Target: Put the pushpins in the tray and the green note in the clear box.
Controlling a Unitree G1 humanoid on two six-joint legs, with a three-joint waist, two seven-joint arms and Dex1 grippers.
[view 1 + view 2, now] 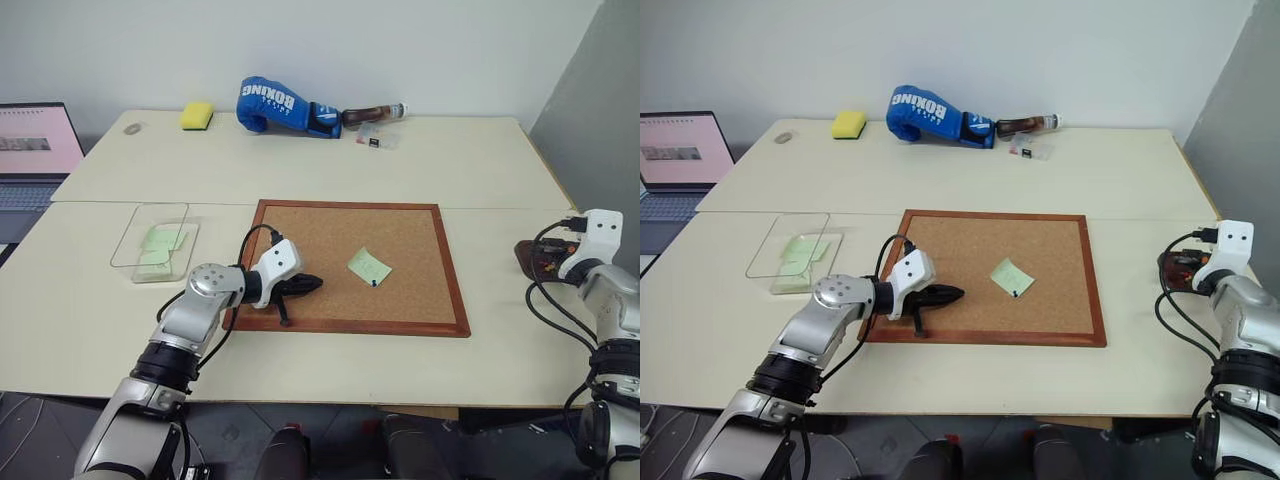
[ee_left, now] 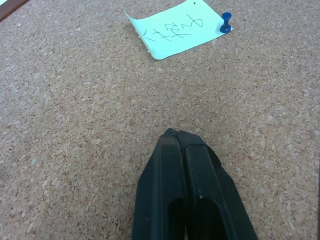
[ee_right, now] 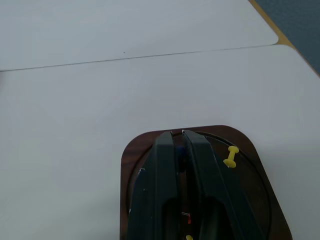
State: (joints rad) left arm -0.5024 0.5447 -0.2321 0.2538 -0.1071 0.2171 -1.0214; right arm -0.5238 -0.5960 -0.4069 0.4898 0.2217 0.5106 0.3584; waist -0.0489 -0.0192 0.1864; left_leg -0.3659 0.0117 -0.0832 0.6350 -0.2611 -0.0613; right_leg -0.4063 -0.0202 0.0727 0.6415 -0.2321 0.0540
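Note:
A pale green note with handwriting lies on the corkboard, and a dark-headed pushpin stands at its corner. My left gripper is shut and holds nothing, low over the cork to the left of the note. The clear box sits left of the board with pale green slips inside. At the table's right edge my right gripper hangs over the dark brown tray, shut on a small dark blue pushpin pinched between its fingers.
Yellow pins lie in the tray. A blue boxing glove, a yellow sponge and a brown bottle line the far edge. A laptop stands at the far left.

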